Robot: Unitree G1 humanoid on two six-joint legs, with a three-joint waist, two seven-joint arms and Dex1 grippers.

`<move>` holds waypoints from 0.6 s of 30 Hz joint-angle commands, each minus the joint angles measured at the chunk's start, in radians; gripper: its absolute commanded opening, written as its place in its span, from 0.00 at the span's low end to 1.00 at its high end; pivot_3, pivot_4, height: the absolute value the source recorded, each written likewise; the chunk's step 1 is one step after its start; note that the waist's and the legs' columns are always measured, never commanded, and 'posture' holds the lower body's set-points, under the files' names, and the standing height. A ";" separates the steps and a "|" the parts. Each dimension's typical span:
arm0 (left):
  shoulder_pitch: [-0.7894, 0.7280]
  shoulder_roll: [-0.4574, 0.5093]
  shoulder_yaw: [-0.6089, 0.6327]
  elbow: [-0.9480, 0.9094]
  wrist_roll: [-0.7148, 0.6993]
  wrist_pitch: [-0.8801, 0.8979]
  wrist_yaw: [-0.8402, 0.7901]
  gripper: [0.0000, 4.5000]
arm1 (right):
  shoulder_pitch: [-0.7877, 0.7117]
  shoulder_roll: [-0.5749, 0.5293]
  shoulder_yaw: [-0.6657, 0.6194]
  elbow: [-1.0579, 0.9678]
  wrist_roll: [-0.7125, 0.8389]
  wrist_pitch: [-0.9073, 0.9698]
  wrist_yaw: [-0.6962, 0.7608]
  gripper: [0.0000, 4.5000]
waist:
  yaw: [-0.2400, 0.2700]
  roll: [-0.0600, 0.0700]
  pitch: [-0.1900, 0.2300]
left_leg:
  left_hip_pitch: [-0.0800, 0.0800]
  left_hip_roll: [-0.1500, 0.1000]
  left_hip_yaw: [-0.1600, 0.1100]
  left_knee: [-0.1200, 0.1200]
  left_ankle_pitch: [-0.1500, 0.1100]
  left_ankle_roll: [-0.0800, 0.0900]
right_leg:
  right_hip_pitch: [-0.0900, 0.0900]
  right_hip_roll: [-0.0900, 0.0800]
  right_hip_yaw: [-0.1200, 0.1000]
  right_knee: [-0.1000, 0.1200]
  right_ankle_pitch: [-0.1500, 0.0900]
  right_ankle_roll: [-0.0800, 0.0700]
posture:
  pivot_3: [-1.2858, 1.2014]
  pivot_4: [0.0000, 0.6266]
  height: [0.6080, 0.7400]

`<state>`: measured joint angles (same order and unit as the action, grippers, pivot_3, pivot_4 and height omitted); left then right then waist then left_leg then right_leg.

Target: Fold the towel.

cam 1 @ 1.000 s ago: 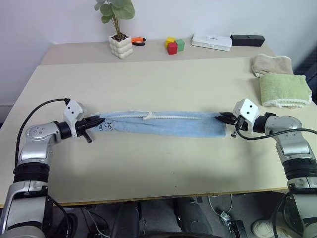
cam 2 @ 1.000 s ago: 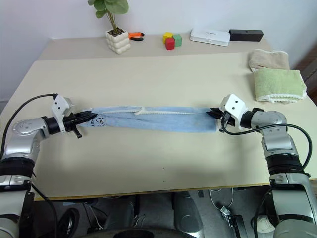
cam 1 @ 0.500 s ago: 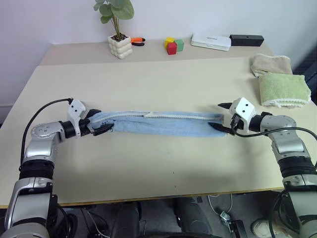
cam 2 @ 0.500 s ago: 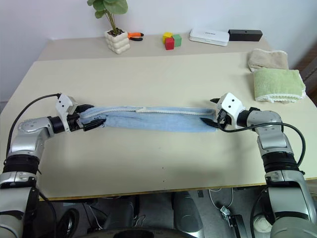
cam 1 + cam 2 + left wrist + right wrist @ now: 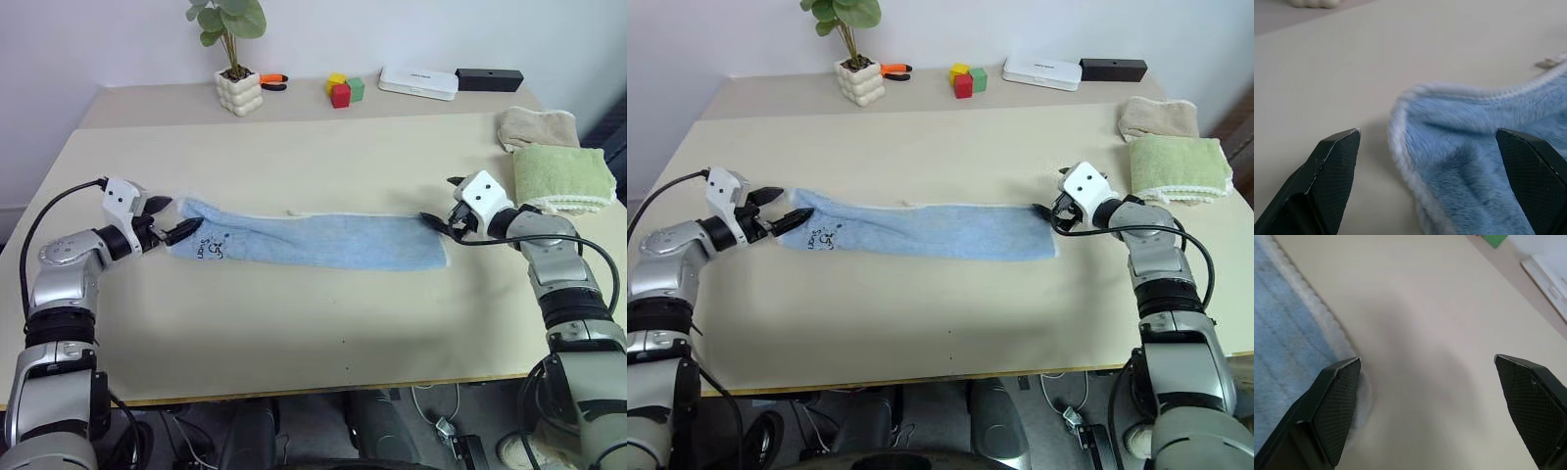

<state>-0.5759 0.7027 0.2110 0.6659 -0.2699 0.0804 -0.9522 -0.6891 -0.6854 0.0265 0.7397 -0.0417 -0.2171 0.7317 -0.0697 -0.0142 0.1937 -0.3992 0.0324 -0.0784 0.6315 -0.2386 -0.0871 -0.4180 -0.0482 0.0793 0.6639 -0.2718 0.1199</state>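
The light blue towel [image 5: 323, 240] lies flat on the table as a long band running left to right, with a whitish hem along its far edge and a small loop tag [image 5: 292, 211]. My left gripper [image 5: 174, 217] is open at the towel's left end, and the towel's corner [image 5: 1415, 122] lies on the table between its fingers [image 5: 1334, 161], untouched. At the right end my right gripper [image 5: 441, 200] is open too, slightly above the table. The hem [image 5: 1317, 308] runs past one of its fingers [image 5: 1337, 406]. Nothing is held.
A green folded towel [image 5: 563, 176] and a beige folded towel [image 5: 537, 125] sit at the table's right edge, close to my right arm. Along the back stand a potted plant [image 5: 239, 90], coloured blocks [image 5: 343, 90], a white box [image 5: 419, 82] and a black box [image 5: 489, 78].
Both grippers were shut on the towel's ends and have opened and let go. The towel has dropped and spread flat. Both hands have lifted a little, the left one drawing outward.
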 commanded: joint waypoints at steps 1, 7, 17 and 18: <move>-0.021 0.039 0.039 -0.013 -0.018 -0.002 0.004 1.00 | -0.028 -0.003 -0.024 -0.015 0.012 -0.018 -0.010 0.99 | 0.000 0.000 0.000 | 0.000 0.000 0.000 0.000 0.000 0.000 | 0.000 0.000 0.000 0.000 0.000 0.000 | 0.52 0.24 1.00; 0.035 0.049 0.066 -0.142 -0.085 0.109 -0.024 1.00 | 0.060 0.018 -0.105 -0.265 0.226 0.165 0.116 0.99 | 0.000 0.000 0.000 | 0.000 0.000 0.000 -0.001 0.000 0.000 | 0.000 0.000 0.000 0.000 0.000 0.000 | 0.52 0.24 1.00; 0.163 -0.013 0.091 -0.462 -0.200 0.281 0.030 1.00 | 0.268 0.022 -0.157 -0.682 0.420 0.530 0.128 0.99 | 0.004 0.000 0.000 | 0.003 0.000 -0.001 0.001 0.000 0.000 | 0.004 0.000 0.000 0.000 0.000 0.000 | 0.52 0.24 1.00; 0.155 -0.028 0.105 -0.471 -0.221 0.312 0.059 1.00 | 0.265 0.051 -0.174 -0.690 0.429 0.549 0.079 0.99 | 0.003 0.000 0.000 | 0.006 0.000 -0.001 0.000 0.000 0.000 | 0.007 0.000 0.000 -0.001 0.000 0.000 | 0.52 0.24 1.00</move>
<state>-0.3996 0.6775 0.2644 0.2331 -0.4484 0.3590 -0.9308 -0.4002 -0.6578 -0.0942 0.0917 0.3543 0.3012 0.8773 -0.0664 -0.0143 0.1938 -0.3909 0.0324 -0.0794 0.6310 -0.2388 -0.0869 -0.4088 -0.0482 0.0790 0.6628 -0.2720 0.1199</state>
